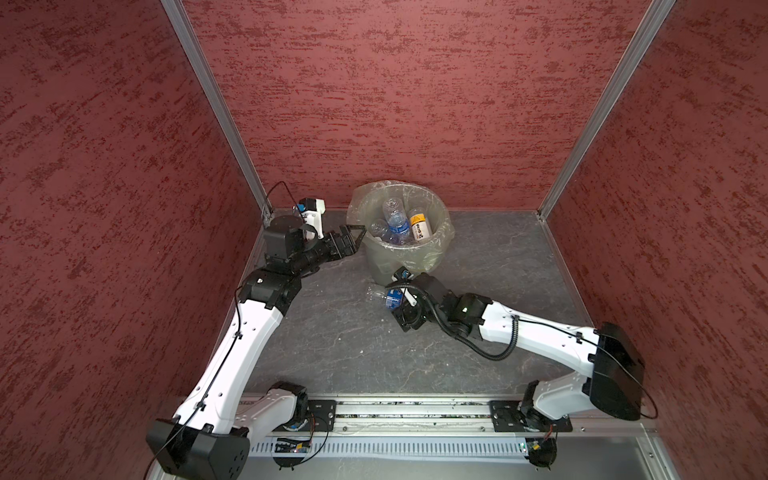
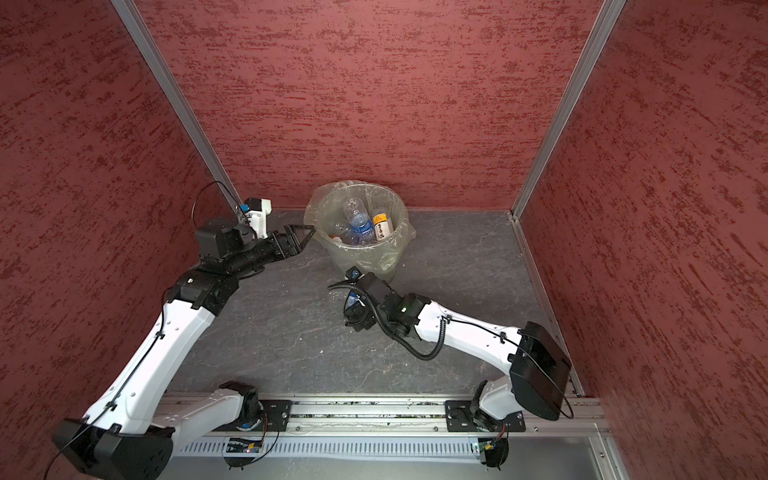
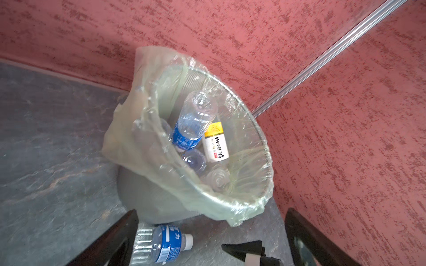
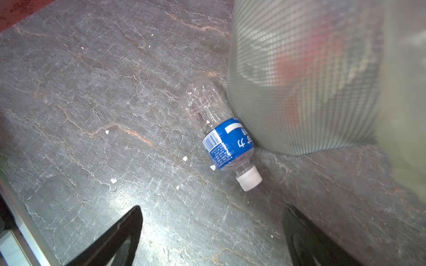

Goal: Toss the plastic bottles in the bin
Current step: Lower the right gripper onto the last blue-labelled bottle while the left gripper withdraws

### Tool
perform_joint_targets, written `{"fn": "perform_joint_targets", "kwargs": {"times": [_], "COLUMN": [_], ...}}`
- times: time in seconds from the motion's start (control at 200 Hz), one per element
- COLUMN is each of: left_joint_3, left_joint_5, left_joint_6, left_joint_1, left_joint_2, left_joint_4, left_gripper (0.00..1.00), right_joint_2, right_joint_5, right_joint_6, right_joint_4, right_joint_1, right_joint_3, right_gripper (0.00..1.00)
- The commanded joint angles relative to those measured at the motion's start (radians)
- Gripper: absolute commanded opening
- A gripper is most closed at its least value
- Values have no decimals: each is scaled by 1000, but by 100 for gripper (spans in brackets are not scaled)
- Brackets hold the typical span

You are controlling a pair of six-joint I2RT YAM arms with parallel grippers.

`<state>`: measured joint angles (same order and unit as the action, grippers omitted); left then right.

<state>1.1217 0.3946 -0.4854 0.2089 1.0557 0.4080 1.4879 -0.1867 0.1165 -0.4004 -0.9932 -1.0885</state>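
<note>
**One loose bottle hard against the bin**

Nearest, the right claw [image 4: 213,208]: spread wide, empty, low over the grey table [image 4: 92,103]. Just beyond, the loose bottle [image 4: 227,138], clear, white-capped, on its side and touching the bin [image 4: 299,92] wall. Leaves little room for a finger on that side. Risks shoving the bin, or squeezing so light and slick a thing out sideways and sending it rolling. Blue label, barcode, white Chinese characters, one seemingly 力. Further back, inside the bin, a blue-labelled bottle [image 3: 191,129] and a yellow-labelled bottle [image 3: 215,144] with black brush script, not legible. Beside the rim, the left claw [image 1: 352,239], spread and empty; could snag the slack bag [image 3: 129,138]
</note>
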Motion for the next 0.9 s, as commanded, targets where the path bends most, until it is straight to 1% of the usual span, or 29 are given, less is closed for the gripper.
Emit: {"fn": "perform_joint_targets", "kwargs": {"times": [0.0, 0.17, 0.331, 0.486, 0.581, 0.666, 0.897], "left_joint_3": [-88, -259, -317, -391, -418, -441, -477], "left_joint_5": [-6, -73, -89, -45, -36, -4, 42], "left_joint_6": [-24, -68, -71, -97, -104, -104, -91], "left_joint_1": [-11, -37, -89, -151, -185, -217, -262], "left_joint_2": [-63, -210, -269, -322, -356, -379, -402], "left_joint_4": [15, 28, 138, 168, 197, 208, 232], "left_gripper": [99, 99, 99, 99, 99, 99, 100], "right_joint_2": [55, 144, 221, 290, 319, 348, 438], "right_joint_5": [-33, -35, -27, -15, -14, -19, -11], "right_joint_6": [-44, -80, -122, -155, -175, -194, -228], "right_joint_4": [-25, -27, -37, -46, -40, -40, -55], "right_joint_1": [-13, -19, -19, -19, -19, -19, -15], "right_joint_3": [-54, -105, -161, -205, -224, -252, -333], "right_gripper": [96, 97, 97, 97, 97, 97, 97]}}
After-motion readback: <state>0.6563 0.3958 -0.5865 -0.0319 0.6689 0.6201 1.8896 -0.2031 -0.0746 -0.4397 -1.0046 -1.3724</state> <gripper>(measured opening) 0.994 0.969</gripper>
